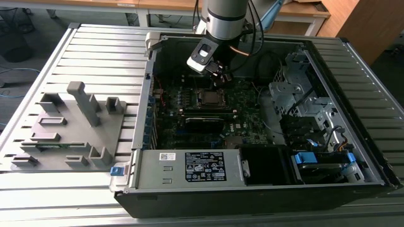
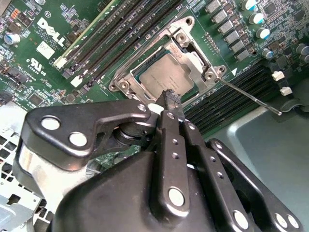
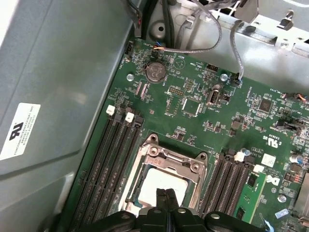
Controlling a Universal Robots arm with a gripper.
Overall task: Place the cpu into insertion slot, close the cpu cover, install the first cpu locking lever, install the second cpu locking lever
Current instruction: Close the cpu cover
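Black metal gripper, upper centre of exterior view: fingers clenched empty, likely as one pressing tip, over dull grey cpu beneath silver-frame cpu cover.

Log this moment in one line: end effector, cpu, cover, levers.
cpu: seated | cpu cover: down around cpu | lever: one sticking out sideways | end effector: shut, tip above cpu edge
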